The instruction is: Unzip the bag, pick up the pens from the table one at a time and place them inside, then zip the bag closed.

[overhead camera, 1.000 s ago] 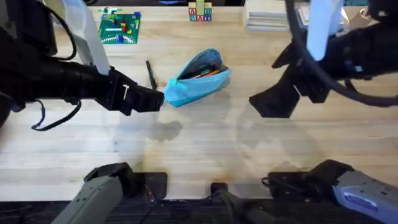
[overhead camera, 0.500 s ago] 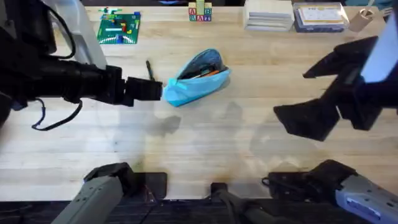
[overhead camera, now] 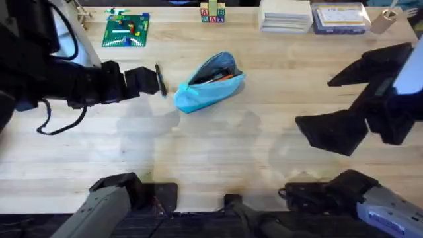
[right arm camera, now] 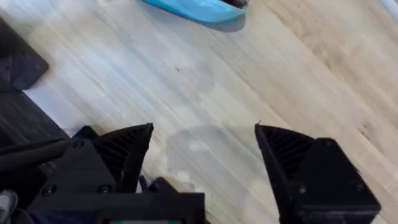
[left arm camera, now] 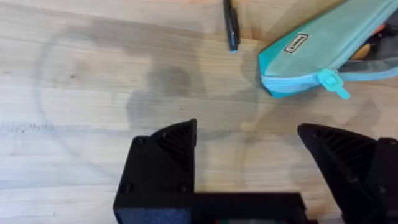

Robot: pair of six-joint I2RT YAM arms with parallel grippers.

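Light blue fabric gapes along the top of the bag (overhead camera: 208,82), so the unzipping looks done, and the orange pen (overhead camera: 221,79) already lies inside the mouth. The black pen (overhead camera: 160,79) is still on the table (overhead camera: 218,152), just beside the bag's tail end. The left gripper (left arm camera: 249,168), its fingers spread and empty, hovers near that pen. The right gripper (right arm camera: 202,158), fingers also spread, hangs well apart from the bag. One pen and the zipping remain.
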